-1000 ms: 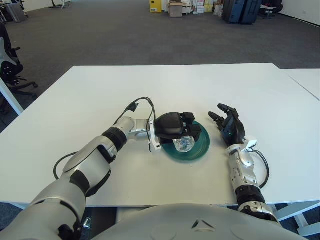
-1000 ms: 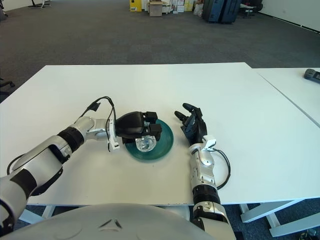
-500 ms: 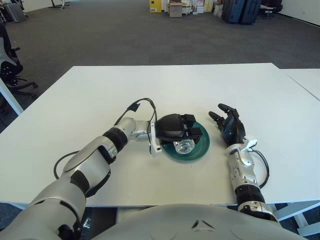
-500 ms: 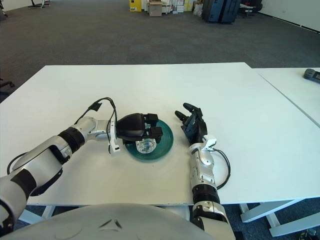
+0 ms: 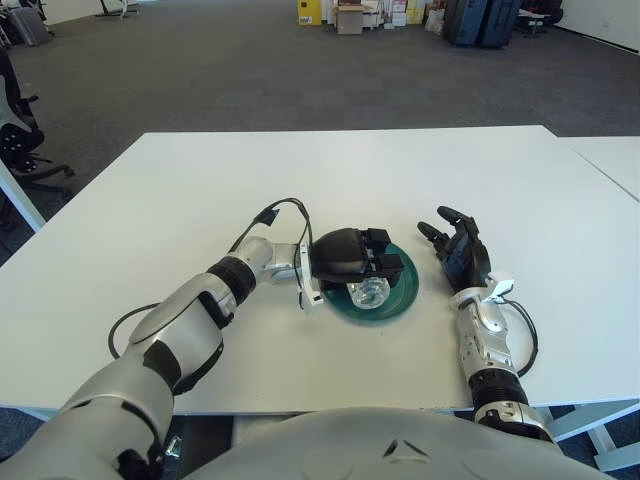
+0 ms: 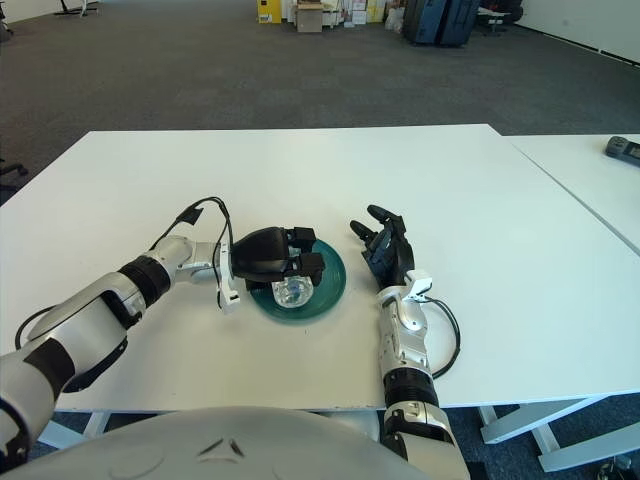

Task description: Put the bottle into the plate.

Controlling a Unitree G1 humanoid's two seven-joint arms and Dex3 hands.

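A clear plastic bottle lies on a dark green plate near the middle of the white table. My left hand sits over the plate, its fingers curled over the top of the bottle. My right hand rests on the table just right of the plate, fingers spread and empty.
The white table stretches wide around the plate. A second white table stands to the right, with a dark device on it. Office chairs stand at the far left. Boxes and cases stand on the carpet far behind.
My left hand with the bottle has shifted very slightly over the plate. The right hand has not moved.
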